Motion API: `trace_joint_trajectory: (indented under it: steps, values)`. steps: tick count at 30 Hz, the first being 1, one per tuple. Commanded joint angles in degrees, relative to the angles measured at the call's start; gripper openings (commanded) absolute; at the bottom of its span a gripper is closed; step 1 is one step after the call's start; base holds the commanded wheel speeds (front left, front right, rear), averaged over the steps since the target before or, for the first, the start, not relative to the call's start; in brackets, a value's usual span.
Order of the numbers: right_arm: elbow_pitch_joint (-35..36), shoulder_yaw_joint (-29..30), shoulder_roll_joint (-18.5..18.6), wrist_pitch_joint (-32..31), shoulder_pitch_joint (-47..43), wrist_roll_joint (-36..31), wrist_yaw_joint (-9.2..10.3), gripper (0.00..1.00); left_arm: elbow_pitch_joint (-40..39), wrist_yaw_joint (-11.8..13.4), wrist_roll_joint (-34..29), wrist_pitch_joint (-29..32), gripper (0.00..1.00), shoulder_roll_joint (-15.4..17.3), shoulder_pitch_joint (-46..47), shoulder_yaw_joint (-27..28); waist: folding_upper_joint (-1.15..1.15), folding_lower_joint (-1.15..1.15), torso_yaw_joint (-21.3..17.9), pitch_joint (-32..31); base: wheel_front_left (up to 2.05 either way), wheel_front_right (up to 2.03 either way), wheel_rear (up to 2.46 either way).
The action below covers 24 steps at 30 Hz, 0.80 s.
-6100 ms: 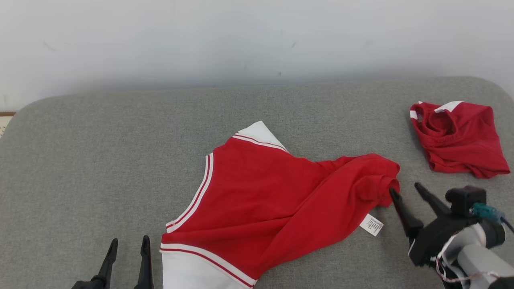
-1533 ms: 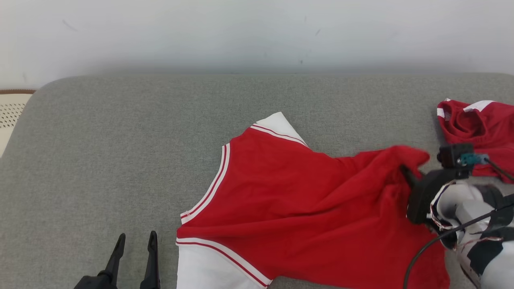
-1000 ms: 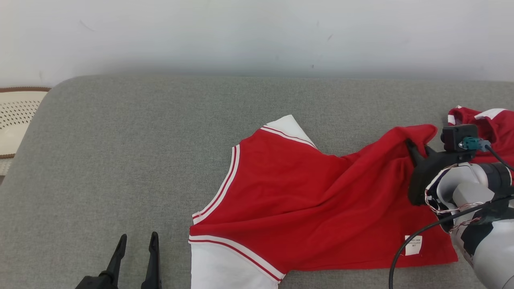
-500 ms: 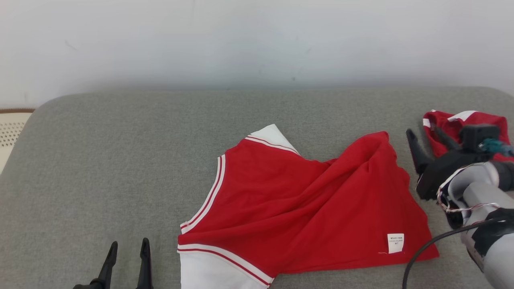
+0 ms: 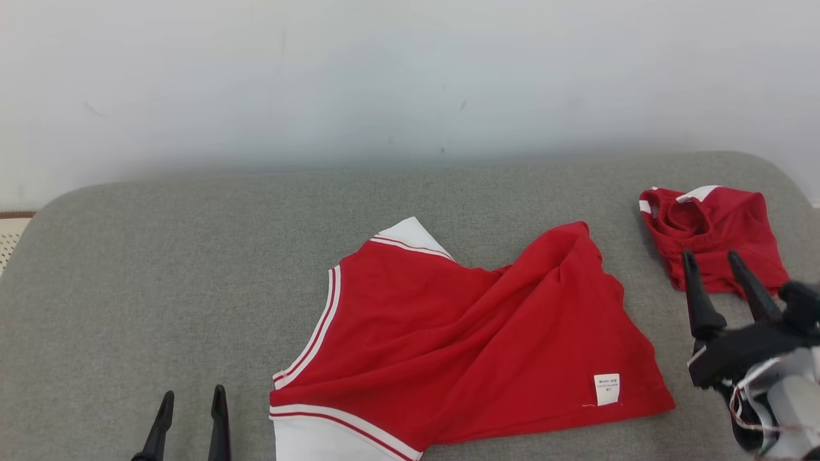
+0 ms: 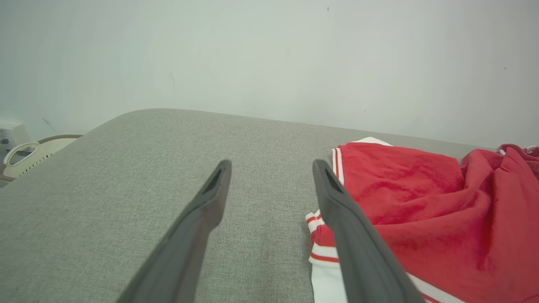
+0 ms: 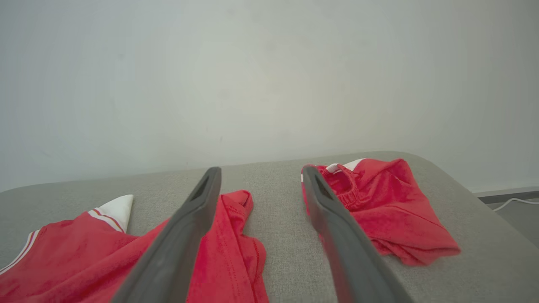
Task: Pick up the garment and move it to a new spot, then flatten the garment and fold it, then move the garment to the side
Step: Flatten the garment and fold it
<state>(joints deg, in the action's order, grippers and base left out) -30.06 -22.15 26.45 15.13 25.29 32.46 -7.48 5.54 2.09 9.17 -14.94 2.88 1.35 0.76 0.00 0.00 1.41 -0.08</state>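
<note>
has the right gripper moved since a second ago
Yes. It was open just right of the red shirt, by the small red bundle; now the right gripper is still open, off the shirt, in front of that bundle, nearer the robot.

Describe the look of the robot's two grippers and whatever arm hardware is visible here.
The left gripper and right gripper each have two long, dark, tapering fingers, matte, with a slot-like recess near each tip. The right one sits on a chunky black body joined to a pale grey forearm, with thin red and white wires looped at the wrist.
</note>
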Motion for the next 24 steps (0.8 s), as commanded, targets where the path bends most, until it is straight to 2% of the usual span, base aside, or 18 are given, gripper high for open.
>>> trace_joint_trajectory:
  steps: [1, 6, 11, 16, 24]
  values:
    - [1.8, 1.7, -0.8, 0.1, -2.5, -1.6, -0.03, 1.0, -0.2, -0.2, -0.4, -0.2, 1.0, 0.0, -0.9, 0.4, 0.0, 0.0, -0.1, -0.5, 0.0, 0.0, 0.0]
    - [7.8, 8.0, -3.7, 0.1, -10.2, -5.6, -0.03, 1.0, -0.5, -0.3, -1.1, -0.2, 1.0, 0.0, -1.5, 2.1, 0.0, 0.0, 0.0, -1.7, 0.0, 0.0, 0.0]
    - [11.8, 11.3, -6.2, 0.1, -16.0, -8.4, -0.03, 1.0, -0.9, -0.6, -1.4, -0.2, 1.0, 0.0, -2.4, 3.3, 0.0, 0.0, -0.2, -2.6, 0.0, 0.0, 0.0]
    - [14.1, 13.9, -8.0, -0.3, -20.4, -11.3, -0.03, 1.0, -1.4, -0.3, -1.7, -0.2, 1.0, 0.0, -3.5, 3.7, 0.0, 0.0, -0.4, -3.3, 0.0, 0.0, 0.0]
    - [18.8, 15.8, -10.9, -1.8, -25.7, -12.3, -0.03, 1.0, -2.4, -0.3, -2.6, -0.2, 1.0, 0.1, -5.4, 4.7, 0.0, 0.0, -1.2, -4.1, 0.0, 0.0, 0.0]
